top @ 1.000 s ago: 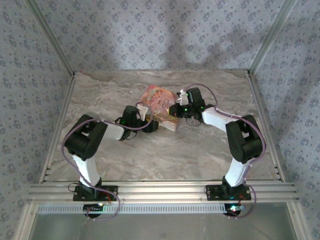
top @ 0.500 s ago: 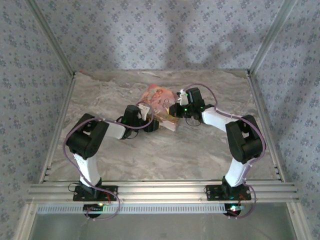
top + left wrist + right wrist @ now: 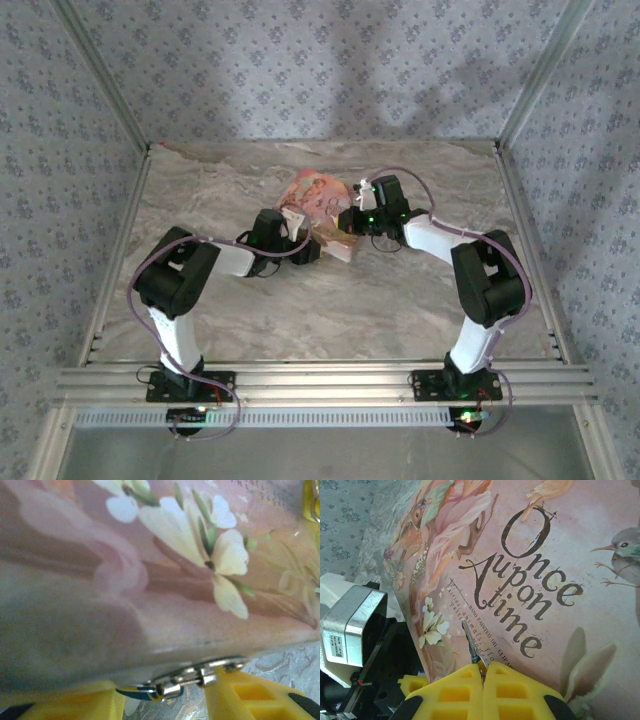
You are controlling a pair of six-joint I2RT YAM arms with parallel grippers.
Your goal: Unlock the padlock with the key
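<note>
The box (image 3: 555,550) carries big dark lettering, "Once upon a time". Beneath it run finer lines, of which I can read only "HAND PAINTED OIL". A deer, birds and white flowers are painted around the words. A grey block (image 3: 352,617) beside the box bears a white label too small to read.

The padlock (image 3: 165,689) sits at the box's lower edge, just over the table (image 3: 285,660), between the yellow fingers (image 3: 250,695) of my left gripper (image 3: 305,250). Its long axis runs across the left wrist view and rises a little to the right, with the blue body at the left end and the silvery metal toward the right. My left jaws stand apart with the padlock spanning the gap; I cannot tell whether they press on it.

My right gripper (image 3: 482,669) has its jaws together, clamped on the key (image 3: 469,640). The thin silvery blade sticks out past the fingertips, leaning slightly left, toward the box's printed face by the small lettering. I cannot tell whether the tip touches the box.

From above, both my arms have their elbows out to the sides and their forearms turned inward, low over the table. My left gripper is at the box's near-left edge and my right gripper is at its right side.
</note>
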